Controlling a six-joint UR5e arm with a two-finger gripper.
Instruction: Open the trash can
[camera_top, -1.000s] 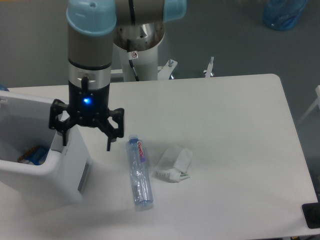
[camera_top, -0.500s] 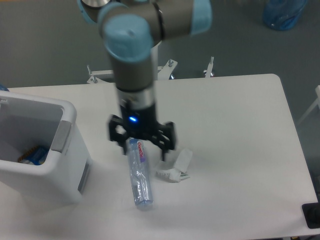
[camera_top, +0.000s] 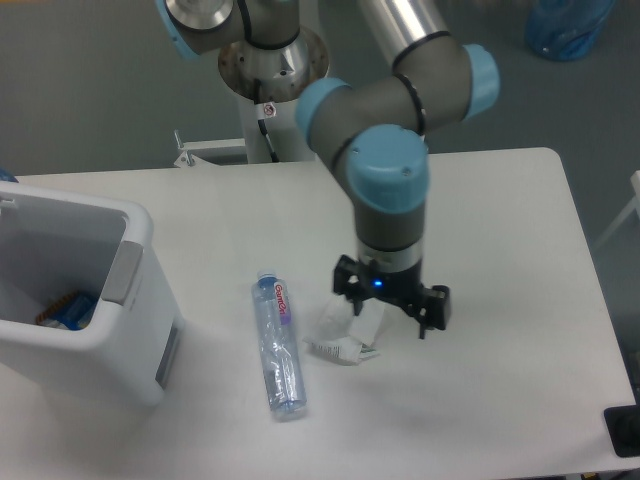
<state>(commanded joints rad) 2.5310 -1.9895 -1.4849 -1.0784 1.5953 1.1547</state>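
The white trash can (camera_top: 75, 300) stands at the table's left edge with its top open; something orange and blue lies inside it. A grey tab (camera_top: 122, 272) shows on its right rim. My gripper (camera_top: 388, 318) hangs open far to the right of the can, fingers pointing down, well above the right part of a crumpled white wrapper (camera_top: 345, 335). Nothing is between its fingers.
A clear plastic bottle (camera_top: 278, 344) lies on the table between the trash can and the wrapper. The white table (camera_top: 500, 250) ends at right and front. A dark object (camera_top: 625, 432) sits beyond the front right corner.
The gripper has swept right, from the trash can's rim past the bottle to above the wrapper. The can's top, open at first, is still open.
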